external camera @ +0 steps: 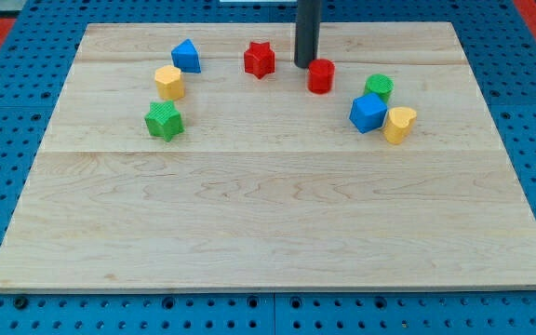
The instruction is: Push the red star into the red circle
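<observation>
The red star [260, 59] lies near the view's top, left of centre. The red circle [321, 75] is a short red cylinder to the star's right and slightly lower. My tip [305, 64] comes down from the view's top and rests between them, just up and left of the red circle, close to touching it. The star is about a block's width to the left of my tip.
A blue block [186, 56], a yellow block [169, 82] and a green block [164, 121] sit at the left. A green cylinder [378, 87], a blue cube [368, 113] and a yellow heart [399, 124] sit at the right. The wooden board [268, 233] lies on a blue pegboard.
</observation>
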